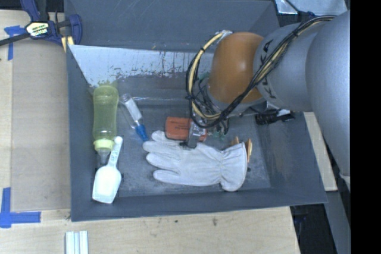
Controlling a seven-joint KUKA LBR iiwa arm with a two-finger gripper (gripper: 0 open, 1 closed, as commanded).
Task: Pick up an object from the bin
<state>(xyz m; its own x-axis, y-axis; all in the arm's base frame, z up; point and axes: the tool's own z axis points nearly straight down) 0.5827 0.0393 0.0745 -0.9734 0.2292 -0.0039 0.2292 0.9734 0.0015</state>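
Orange wrist cover overhangs scuffed grey bin, hand apparently by glove.

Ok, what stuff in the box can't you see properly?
- Reddish-brown block, camera view: its right end is hidden by the robot's cables.
- Small orange-edged thing by the white glove cuff: mostly hidden behind the glove and too small to name.
- Bin floor at the back right: hidden under the robot's orange cover.
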